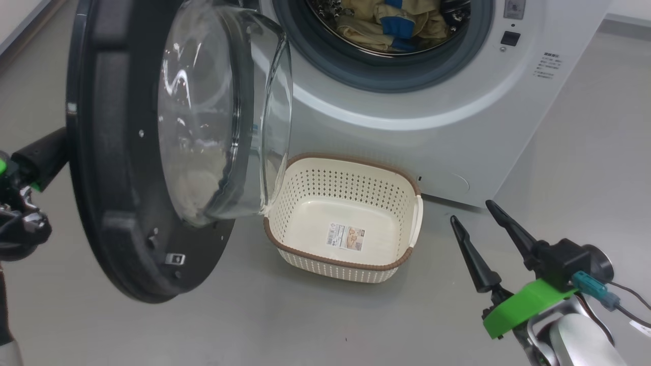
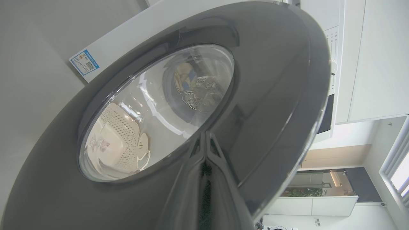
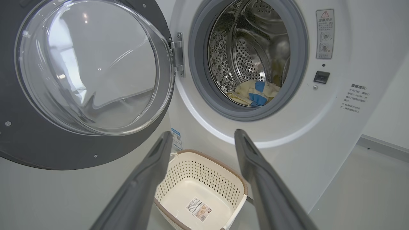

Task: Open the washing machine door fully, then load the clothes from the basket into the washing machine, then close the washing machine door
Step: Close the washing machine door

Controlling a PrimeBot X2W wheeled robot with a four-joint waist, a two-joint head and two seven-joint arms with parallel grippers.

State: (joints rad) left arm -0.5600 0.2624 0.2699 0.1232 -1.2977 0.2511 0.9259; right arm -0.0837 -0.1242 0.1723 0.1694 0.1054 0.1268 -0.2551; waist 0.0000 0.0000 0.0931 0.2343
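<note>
The washing machine (image 1: 407,137) stands with its door (image 1: 112,203) swung out on its hinge (image 3: 179,54), the domed glass (image 1: 203,117) facing the opening. Pale yellow clothes (image 1: 366,28) with blue patches lie low in the steel drum (image 3: 249,48). The cream basket (image 1: 330,188) sits on the floor before the machine, holding nothing but its label. My left gripper (image 2: 206,135) is shut, its tips against the door's glossy outer rim (image 2: 271,80). Lower right, my right gripper (image 1: 470,211) hangs open, nothing in it, just right of the basket (image 3: 198,179).
Grey floor (image 1: 585,127) spreads around the machine and to its right. A blue sticker (image 2: 84,62) marks the machine's side. White cabinets (image 2: 370,57) and a window show beyond the door in the left wrist view. A skirting edge (image 3: 383,145) runs along the right wall.
</note>
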